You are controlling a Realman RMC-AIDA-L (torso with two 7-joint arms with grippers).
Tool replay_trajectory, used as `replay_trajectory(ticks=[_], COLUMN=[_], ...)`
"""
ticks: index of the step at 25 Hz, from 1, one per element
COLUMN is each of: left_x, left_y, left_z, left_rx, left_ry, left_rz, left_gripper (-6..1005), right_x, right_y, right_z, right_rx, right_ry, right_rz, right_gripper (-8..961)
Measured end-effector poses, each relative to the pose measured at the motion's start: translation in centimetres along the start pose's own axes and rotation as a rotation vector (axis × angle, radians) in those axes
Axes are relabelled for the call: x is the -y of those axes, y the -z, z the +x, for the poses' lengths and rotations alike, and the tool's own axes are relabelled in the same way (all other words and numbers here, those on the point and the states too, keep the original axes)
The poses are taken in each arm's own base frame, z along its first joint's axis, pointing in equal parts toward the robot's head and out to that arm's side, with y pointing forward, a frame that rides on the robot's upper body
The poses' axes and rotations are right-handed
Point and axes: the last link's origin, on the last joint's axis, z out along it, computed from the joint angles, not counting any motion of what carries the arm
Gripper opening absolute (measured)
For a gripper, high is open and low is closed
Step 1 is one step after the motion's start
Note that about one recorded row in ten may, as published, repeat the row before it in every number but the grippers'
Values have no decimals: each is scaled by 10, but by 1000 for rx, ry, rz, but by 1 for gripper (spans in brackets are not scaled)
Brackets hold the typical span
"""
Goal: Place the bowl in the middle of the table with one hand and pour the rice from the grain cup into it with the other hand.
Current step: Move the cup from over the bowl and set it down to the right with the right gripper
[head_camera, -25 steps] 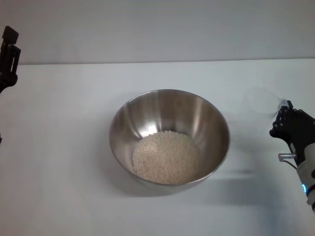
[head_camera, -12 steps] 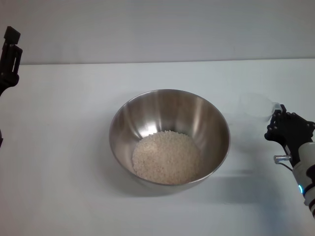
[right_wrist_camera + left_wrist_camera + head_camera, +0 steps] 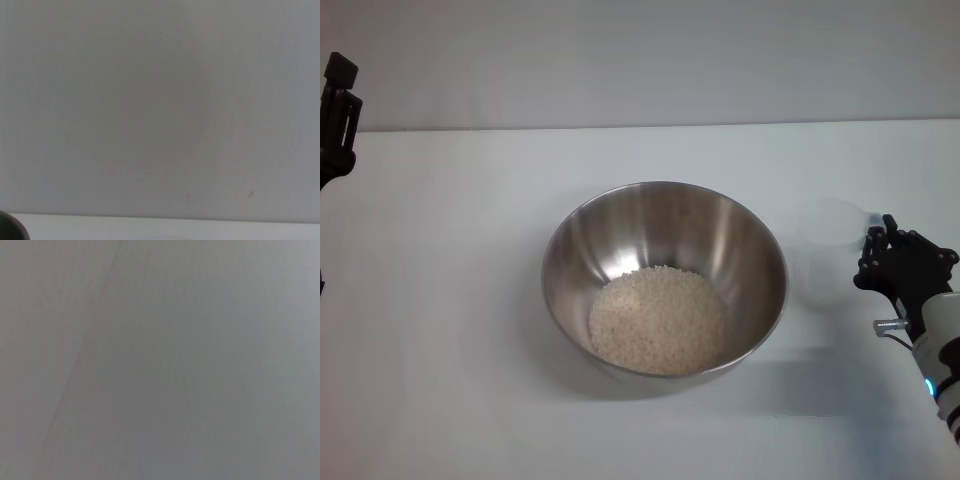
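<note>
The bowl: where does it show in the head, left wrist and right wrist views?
Head view: the bowl sits mid-frame on the table, holding the rice.
Left wrist view: not in it; only a plain grey surface.
Right wrist view: a dark curved edge at one lower corner may be its rim; I cannot tell.
Shared landmark: the table's white top, a strip along one edge of the right wrist view.

Background wall: plain, pale grey, unmarked, spanning the full width, behind and well apart from the right gripper. In the right wrist view the same blank wall fills the field; a dark rounded shape, not identifiable, occupies one corner.
</note>
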Motion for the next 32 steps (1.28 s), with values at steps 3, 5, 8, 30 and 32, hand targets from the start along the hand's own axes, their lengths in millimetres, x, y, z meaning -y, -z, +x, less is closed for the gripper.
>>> replay_trajectory(ticks=[3,5,8,30,32], left_x=[0,0,-1,-1,-1], left_y=[0,0,1,8,8], left_z=[0,0,0,2,2], left_rx=[-1,-1,0,-7,-7], left_ry=[0,1,1,1,1], left_rz=[-1,-1,-3,-6,-6], left_gripper=[511,512,512,516,517], right_x=[-1,-1,-1,0,0], right_y=[0,0,-1,7,8], right_z=[1,2,4,8,9], right_rx=[-5,-10,-24,-27,-27], right_ry=[7,9,14,17,16], right_rz=[-8,-14,-17,-24,-23], right_gripper=[57,66,80,174,174])
